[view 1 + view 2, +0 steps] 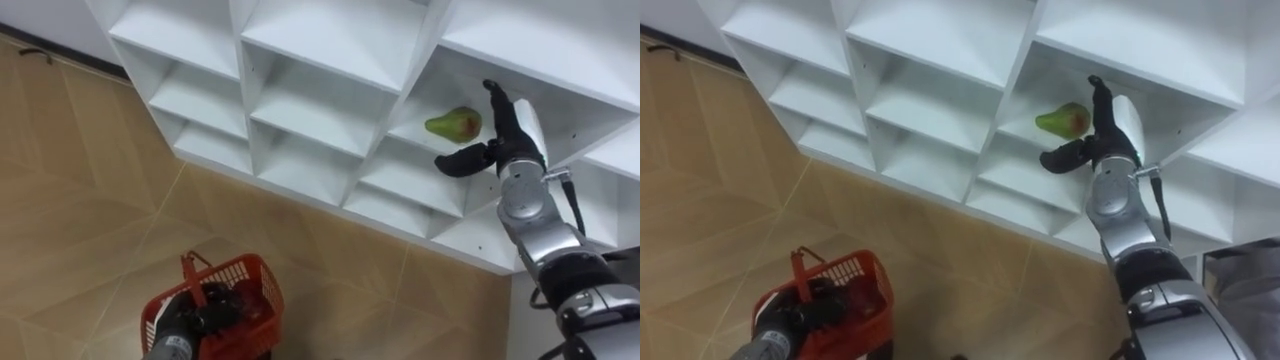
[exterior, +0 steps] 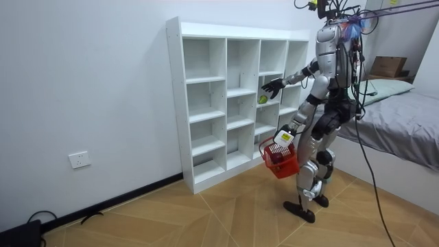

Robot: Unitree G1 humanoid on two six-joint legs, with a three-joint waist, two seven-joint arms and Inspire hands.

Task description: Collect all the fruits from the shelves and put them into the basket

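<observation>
Green pear [image 1: 453,124] lies on a closet [image 1: 330,90] shelf, just left of your right hand [image 1: 512,135]. Its fingers are straight, the thumb is spread below the pear, and it holds nothing. Left hand [image 1: 195,312] is curled on the basket [image 1: 262,276].

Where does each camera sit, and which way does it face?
Left eye view: on the robot's head, angled down at the white shelf unit and floor; right hand open beside the pear, left hand gripping the red basket.
Right eye view: same head, slightly offset, same scene, both arms.
Room view: stands off in the room, facing the shelf unit; whole standing robot, bed behind it.
Shared: all three see the pear, red basket and shelf unit.
</observation>
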